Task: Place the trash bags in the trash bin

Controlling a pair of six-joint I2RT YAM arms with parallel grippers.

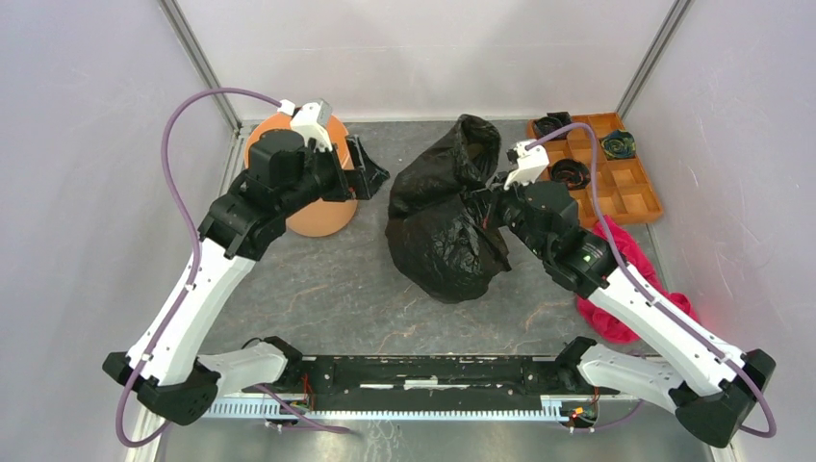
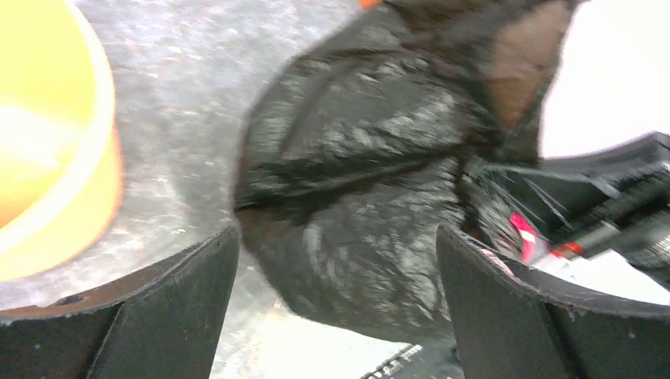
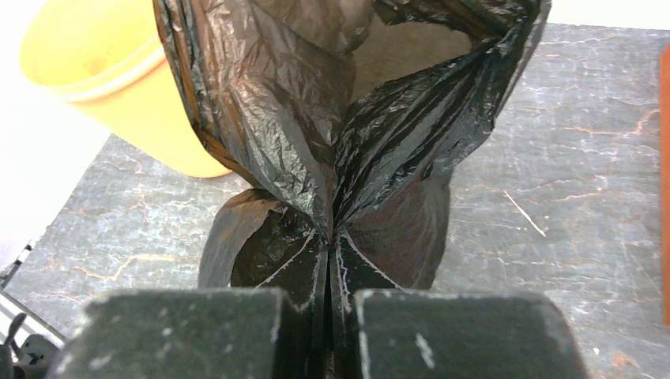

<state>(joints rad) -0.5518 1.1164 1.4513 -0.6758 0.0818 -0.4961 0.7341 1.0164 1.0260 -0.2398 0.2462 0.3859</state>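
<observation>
Your right hand (image 3: 328,316) pinches the trash bags (image 1: 443,231); the trash bin (image 1: 322,217) stands to their left, beside your wide-open left hand (image 1: 364,171).

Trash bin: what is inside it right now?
Only bare inner wall of the trash bin shows; the trash bag is outside it. Its floor is hidden, the left arm covering it overhead.

The trash bin (image 1: 322,219) is largely covered by the left arm (image 1: 221,269), and the pink cloth (image 1: 604,322) is partly hidden under the right arm (image 1: 654,318). In the left wrist view the trash bags (image 2: 355,205) are blurred.
</observation>
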